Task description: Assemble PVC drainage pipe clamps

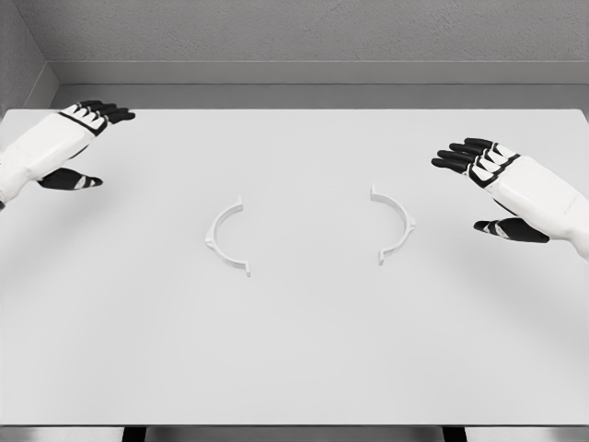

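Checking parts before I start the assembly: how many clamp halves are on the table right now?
2. One clamp half lies left of centre on the table, the other clamp half right of centre, apart, open sides facing each other. None seems hidden.

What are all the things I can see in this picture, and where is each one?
left clamp half: one, white, curved, lying flat on the table left of the middle, its open side facing right.
right clamp half: one, white, curved, lying flat right of the middle, its open side facing left, apart from the other half.
table: one, white, filling most of the view.
wall: grey, behind the table.
left hand: one, white with black fingers, open, at the far left, holding nothing.
right hand: one, white with black fingers, open, at the right, holding nothing.
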